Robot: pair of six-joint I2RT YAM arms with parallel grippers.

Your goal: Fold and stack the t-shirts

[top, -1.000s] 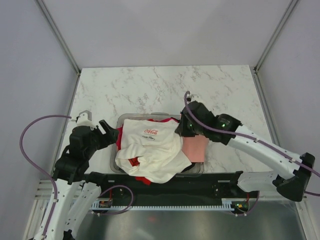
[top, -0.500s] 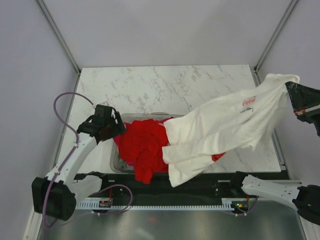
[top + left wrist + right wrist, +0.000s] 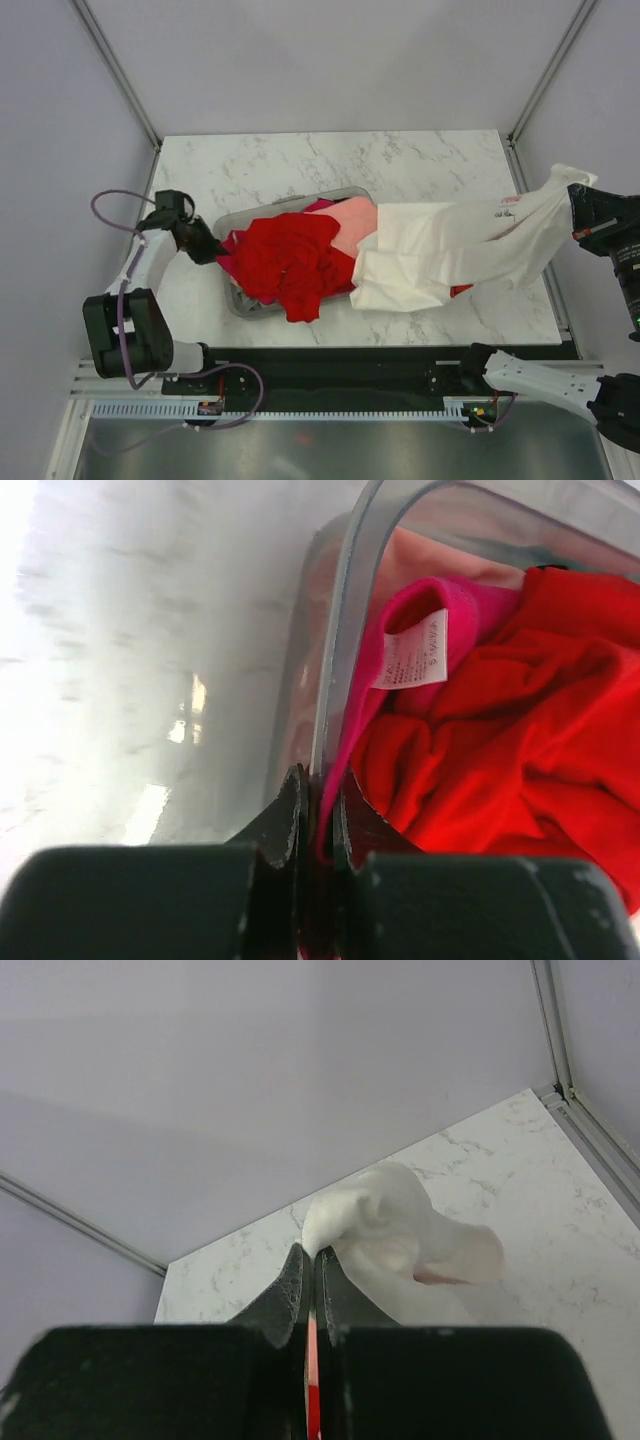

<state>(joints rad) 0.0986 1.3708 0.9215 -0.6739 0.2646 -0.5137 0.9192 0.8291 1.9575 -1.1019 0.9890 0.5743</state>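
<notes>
A cream-white t-shirt (image 3: 450, 255) is stretched from the bin out to the far right, where my right gripper (image 3: 578, 203) is shut on one end of it. The right wrist view shows that white cloth (image 3: 390, 1235) bunched at the right gripper (image 3: 313, 1258). Bright red t-shirts (image 3: 290, 262) are heaped in the clear bin (image 3: 232, 298), and a salmon-pink one (image 3: 352, 213) lies behind them. My left gripper (image 3: 200, 242) is at the bin's left end. In its wrist view the left gripper (image 3: 318, 782) is shut on the bin rim (image 3: 345, 630), pinching a magenta hem (image 3: 400, 610) beside red cloth (image 3: 500, 740).
The bin lies askew on the marble table (image 3: 300, 165), its near corner towards the front edge. Grey enclosure walls and metal rails (image 3: 125, 70) border the table on three sides. The black rail (image 3: 330, 365) with the arm bases runs along the front.
My left gripper has closed on the bin's rim and the bin has swung askew. The white shirt, pulled out to the right, is now lifted higher; the salmon-pink shirt shows.
</notes>
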